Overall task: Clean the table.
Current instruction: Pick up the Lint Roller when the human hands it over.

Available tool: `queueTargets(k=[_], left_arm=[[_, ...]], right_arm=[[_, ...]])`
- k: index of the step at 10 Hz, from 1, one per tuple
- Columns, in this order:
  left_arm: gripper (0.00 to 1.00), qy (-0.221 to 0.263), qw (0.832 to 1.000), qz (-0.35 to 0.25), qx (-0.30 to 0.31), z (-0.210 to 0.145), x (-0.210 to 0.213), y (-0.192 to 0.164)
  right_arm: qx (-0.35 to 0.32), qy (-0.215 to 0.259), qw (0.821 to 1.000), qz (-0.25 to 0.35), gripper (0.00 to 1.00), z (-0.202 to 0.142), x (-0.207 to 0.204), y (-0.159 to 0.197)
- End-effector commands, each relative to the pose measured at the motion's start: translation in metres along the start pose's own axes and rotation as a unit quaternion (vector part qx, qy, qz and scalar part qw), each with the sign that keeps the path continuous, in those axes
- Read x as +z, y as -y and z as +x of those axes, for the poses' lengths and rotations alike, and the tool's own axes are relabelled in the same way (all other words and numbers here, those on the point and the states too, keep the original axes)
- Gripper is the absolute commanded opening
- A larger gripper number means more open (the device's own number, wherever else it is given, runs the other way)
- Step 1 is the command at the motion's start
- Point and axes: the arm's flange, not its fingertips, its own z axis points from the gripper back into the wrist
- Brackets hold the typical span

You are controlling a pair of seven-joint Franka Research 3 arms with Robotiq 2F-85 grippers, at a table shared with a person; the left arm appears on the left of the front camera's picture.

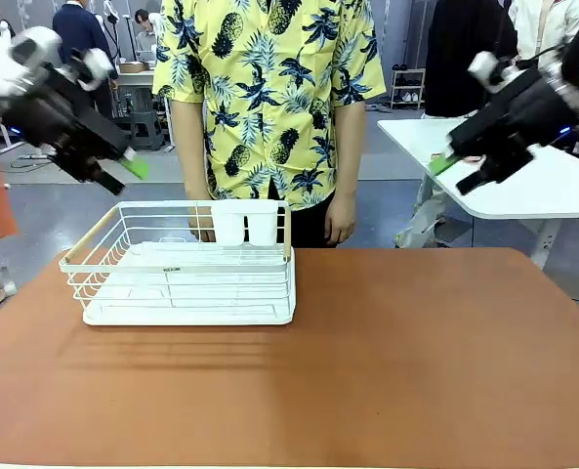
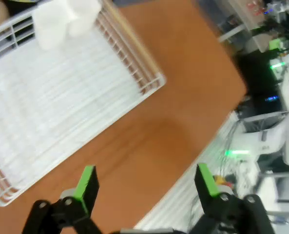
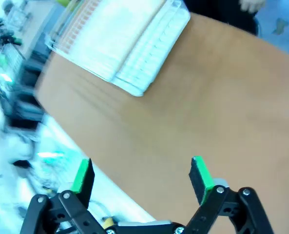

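The table (image 1: pixel 396 352) has a bare reddish-brown top that spans the front view. My left gripper (image 1: pixel 123 176) hangs high over the table's left side, above the back left of a white wire rack (image 1: pixel 186 274), open and holding nothing. My right gripper (image 1: pixel 455 174) is raised at the upper right, over the table's right side, also open and empty. In the left wrist view the left gripper (image 2: pixel 146 181) stands wide open over the table (image 2: pixel 183 73) beside the rack (image 2: pixel 61 97). Seen from the right wrist, the right gripper (image 3: pixel 142 175) is spread above the table (image 3: pixel 207 97).
Two white cups (image 1: pixel 245 223) sit in a holder at the rack's far edge. A person in a yellow patterned shirt (image 1: pixel 269 88) stands at the far side, hands hanging near the table edge. A white-topped table (image 1: pixel 562 186) stands at the back right.
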Motion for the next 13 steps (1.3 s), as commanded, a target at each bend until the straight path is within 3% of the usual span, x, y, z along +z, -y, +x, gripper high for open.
queueTargets(k=[1, 2, 3, 5, 7, 10, 13], left_arm=[[1.00, 0.042, 0.991, -0.102, 0.074, -0.017, 0.035, -0.044], [1.00, 0.063, 0.981, -0.159, 0.088, -0.030, 0.054, -0.062], [1.00, 0.086, 0.974, -0.187, 0.099, -0.041, 0.067, -0.076], [1.00, 0.121, 0.960, -0.211, 0.136, -0.061, 0.095, -0.102], [1.00, 0.138, 0.942, -0.220, 0.211, -0.081, 0.134, -0.135], [1.00, 0.184, 0.928, -0.207, 0.251, -0.105, 0.177, -0.157], [1.00, 0.180, 0.916, -0.223, 0.282, -0.120, 0.198, -0.178]], right_arm=[[-0.122, 0.008, 0.988, 0.090, 1.00, 0.004, 0.030, 0.042], [-0.183, 0.009, 0.971, 0.152, 1.00, 0.000, 0.049, 0.063], [-0.213, 0.014, 0.961, 0.174, 1.00, -0.006, 0.065, 0.078], [-0.274, 0.028, 0.936, 0.220, 1.00, -0.027, 0.101, 0.113], [-0.319, 0.056, 0.922, 0.214, 1.00, -0.044, 0.128, 0.147], [-0.341, 0.074, 0.910, 0.225, 1.00, -0.061, 0.148, 0.186], [-0.358, 0.089, 0.902, 0.225, 1.00, -0.073, 0.158, 0.203]])
